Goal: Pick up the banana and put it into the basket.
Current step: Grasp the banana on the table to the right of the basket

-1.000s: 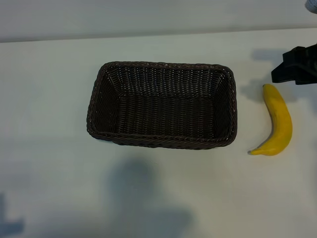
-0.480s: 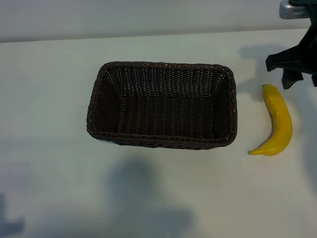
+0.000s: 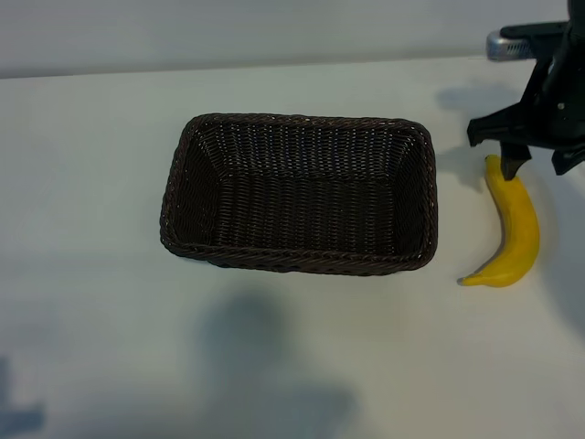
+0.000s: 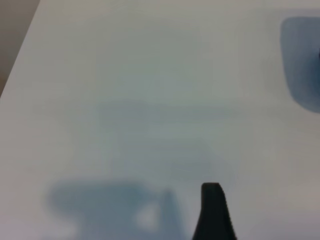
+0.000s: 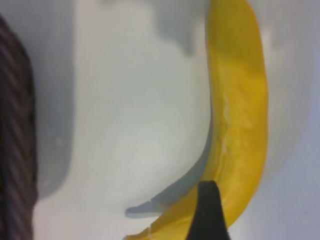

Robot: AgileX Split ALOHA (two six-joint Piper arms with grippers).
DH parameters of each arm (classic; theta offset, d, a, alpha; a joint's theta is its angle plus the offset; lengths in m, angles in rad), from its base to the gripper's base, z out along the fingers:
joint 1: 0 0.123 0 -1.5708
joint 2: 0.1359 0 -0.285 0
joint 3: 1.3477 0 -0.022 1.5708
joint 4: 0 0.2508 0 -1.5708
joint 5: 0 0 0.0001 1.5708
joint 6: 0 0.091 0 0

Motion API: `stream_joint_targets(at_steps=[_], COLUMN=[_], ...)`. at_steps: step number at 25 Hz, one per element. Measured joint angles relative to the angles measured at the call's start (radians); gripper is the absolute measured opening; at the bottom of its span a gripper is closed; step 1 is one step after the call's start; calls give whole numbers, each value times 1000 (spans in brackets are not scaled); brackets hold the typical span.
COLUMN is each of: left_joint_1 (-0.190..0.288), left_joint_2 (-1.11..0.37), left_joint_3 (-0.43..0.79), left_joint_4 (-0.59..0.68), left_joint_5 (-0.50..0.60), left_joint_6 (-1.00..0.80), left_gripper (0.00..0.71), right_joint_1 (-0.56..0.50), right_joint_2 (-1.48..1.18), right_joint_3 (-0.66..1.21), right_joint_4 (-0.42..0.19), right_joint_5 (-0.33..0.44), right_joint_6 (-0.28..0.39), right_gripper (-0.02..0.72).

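Banana (image 3: pixel 517 229) lies on the table (image 3: pixel 91 183), just right of the empty basket (image 3: pixel 299 262) and apart from it. Right gripper (image 3: pixel 533 157) hangs over the banana's far end, jaws spread wide and holding nothing. Left gripper, parked off-view, is also open. The fruit is probably light, smooth-skinned and easily bruised; a gentle grasp across its thick middle looks safest.

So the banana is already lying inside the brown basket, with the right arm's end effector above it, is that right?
Not quite. The banana lies on the white table, outside the basket and to its right; the basket holds nothing. The exterior view shows this. The rest stands: the right end effector is open, above the banana's upper end.
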Motion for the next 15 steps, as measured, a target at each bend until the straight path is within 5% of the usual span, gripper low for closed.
stream_joint_targets(at_steps=[15], left_joint_1=[0], left_joint_2=[0], left_joint_3=[0], left_joint_4=[0], left_joint_5=[0], left_joint_6=[0], left_gripper=[538], right_joint_1=[-43], right_joint_2=[119], right_joint_3=[0], right_joint_4=[18], right_joint_5=[-54], right_joint_6=[-98], right_gripper=[547])
